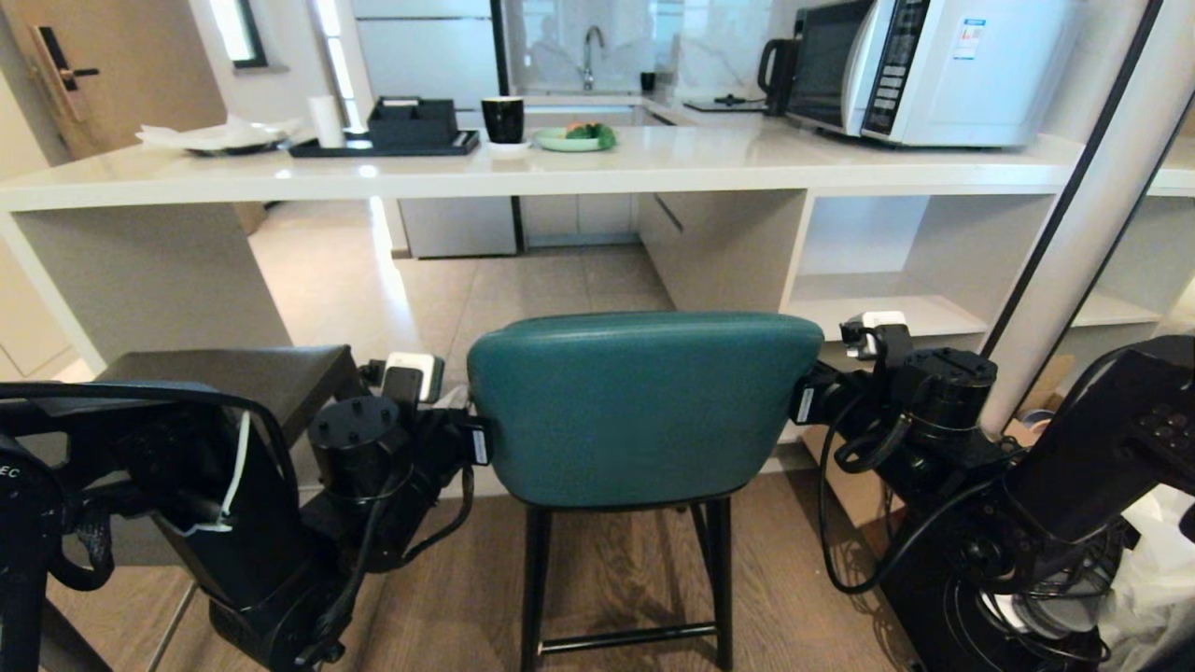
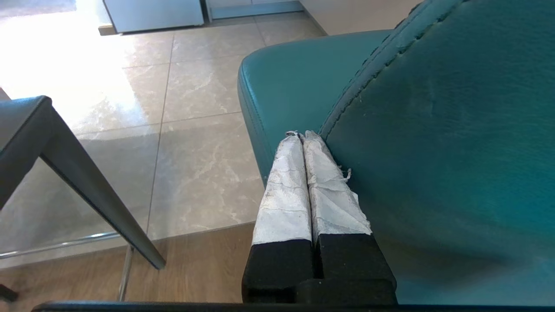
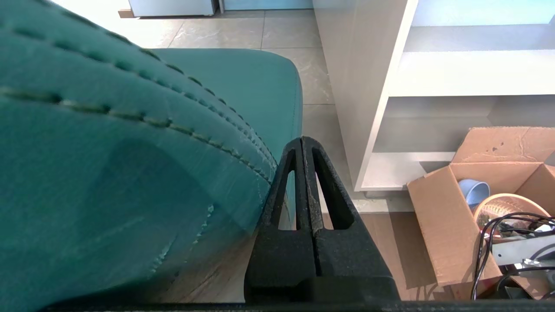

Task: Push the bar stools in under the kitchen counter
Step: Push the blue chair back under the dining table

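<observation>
**Grippers Flank Teal Stool at Counter**

While the grey stool (image 1: pixel 243 378) stands at nine o'clock, the left gripper (image 2: pixel 303 136), fingers pressed together on nothing, touches the teal stool (image 1: pixel 644 406) back's left edge. The right gripper (image 3: pixel 302 141), likewise closed and empty, meets its right edge. Open tile floor (image 1: pixel 523 289) lies at twelve o'clock beneath the kitchen counter (image 1: pixel 597 168).

The teal stool (image 1: pixel 644 406)'s legs run off the head view's bottom edge. Its backrest hides both claws' tips there. The grey stool (image 1: pixel 233 373) sits largely behind the left arm.
</observation>
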{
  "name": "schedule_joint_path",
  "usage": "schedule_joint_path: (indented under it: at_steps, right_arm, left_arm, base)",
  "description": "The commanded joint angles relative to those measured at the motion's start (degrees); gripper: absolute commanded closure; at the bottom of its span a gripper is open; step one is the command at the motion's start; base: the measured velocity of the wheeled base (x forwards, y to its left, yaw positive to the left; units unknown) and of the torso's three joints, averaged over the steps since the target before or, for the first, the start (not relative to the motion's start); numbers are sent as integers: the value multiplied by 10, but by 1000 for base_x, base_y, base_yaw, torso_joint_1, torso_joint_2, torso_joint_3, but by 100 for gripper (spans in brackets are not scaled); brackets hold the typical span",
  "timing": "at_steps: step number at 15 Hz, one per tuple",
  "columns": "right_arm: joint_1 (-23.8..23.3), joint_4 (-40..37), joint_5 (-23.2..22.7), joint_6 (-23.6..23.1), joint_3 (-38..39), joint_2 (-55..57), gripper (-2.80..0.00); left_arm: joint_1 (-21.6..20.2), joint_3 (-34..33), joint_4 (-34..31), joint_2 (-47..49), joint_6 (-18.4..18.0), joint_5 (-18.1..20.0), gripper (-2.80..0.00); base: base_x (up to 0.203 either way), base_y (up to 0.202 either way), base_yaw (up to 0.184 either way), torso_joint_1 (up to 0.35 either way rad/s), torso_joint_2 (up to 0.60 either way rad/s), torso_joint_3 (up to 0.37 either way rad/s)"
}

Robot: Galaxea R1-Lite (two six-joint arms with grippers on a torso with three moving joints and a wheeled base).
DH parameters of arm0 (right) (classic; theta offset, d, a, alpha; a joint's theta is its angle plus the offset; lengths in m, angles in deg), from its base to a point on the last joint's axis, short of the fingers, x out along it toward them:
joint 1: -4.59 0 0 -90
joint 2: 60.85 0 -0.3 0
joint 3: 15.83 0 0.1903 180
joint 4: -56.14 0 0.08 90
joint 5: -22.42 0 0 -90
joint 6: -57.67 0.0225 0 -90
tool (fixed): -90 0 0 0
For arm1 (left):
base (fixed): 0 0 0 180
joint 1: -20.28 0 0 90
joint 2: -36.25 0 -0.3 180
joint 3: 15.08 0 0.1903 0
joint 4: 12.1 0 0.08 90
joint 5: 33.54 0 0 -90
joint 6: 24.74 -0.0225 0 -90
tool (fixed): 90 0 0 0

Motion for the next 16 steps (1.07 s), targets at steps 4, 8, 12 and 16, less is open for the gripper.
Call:
schedule_joint_path:
  at_steps: [4, 8, 12, 16]
  right_arm:
    - [-4, 6, 10, 3, 0, -4, 0]
    - [-4, 6, 10, 2, 0, -2, 0]
    - [-4, 6, 10, 3, 1, -2, 0]
    - [-5, 6, 10, 3, 6, -1, 0]
  left_arm:
    - [0, -4, 5, 2, 0, -5, 0]
    - [1, -10, 5, 1, 0, -4, 0]
    - [4, -15, 5, 2, -1, -3, 0]
    - [4, -22, 5, 1, 0, -3, 0]
  base:
    - [0, 0, 0, 0, 0, 0]
    - [108, 0, 1, 0, -1, 5]
    - [165, 0, 3, 8, 2, 2]
    - [0, 0, 0, 0, 0, 0]
